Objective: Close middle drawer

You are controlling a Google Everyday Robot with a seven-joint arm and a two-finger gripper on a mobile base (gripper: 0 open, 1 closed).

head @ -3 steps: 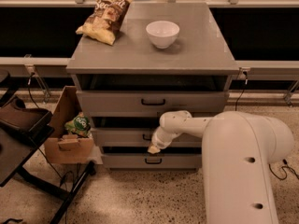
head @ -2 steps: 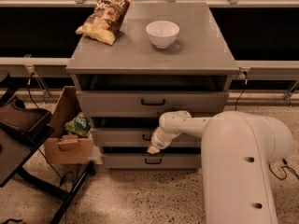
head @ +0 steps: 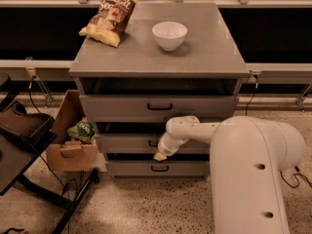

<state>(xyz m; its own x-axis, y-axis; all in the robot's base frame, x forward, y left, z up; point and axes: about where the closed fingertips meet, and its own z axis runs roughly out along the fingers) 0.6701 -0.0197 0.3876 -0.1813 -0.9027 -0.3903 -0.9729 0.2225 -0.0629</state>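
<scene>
The middle drawer (head: 126, 143) is the second of three in the grey cabinet (head: 161, 57). Its flat grey front stands slightly forward of the cabinet, with a dark gap above it. Its black bar handle (head: 152, 144) is partly hidden by my arm. My white arm reaches in from the right, and my gripper (head: 160, 155) is at the drawer front just below the handle, touching or very near it. The top drawer (head: 158, 107) also stands out a little. The lowest drawer (head: 158, 168) sits below my gripper.
A chip bag (head: 111, 14) and a white bowl (head: 169, 35) sit on the cabinet top. A cardboard box (head: 70, 145) with a green packet (head: 82, 130) stands left of the cabinet. A dark folding stand (head: 24, 155) is at far left. My white arm body (head: 253, 174) fills the lower right.
</scene>
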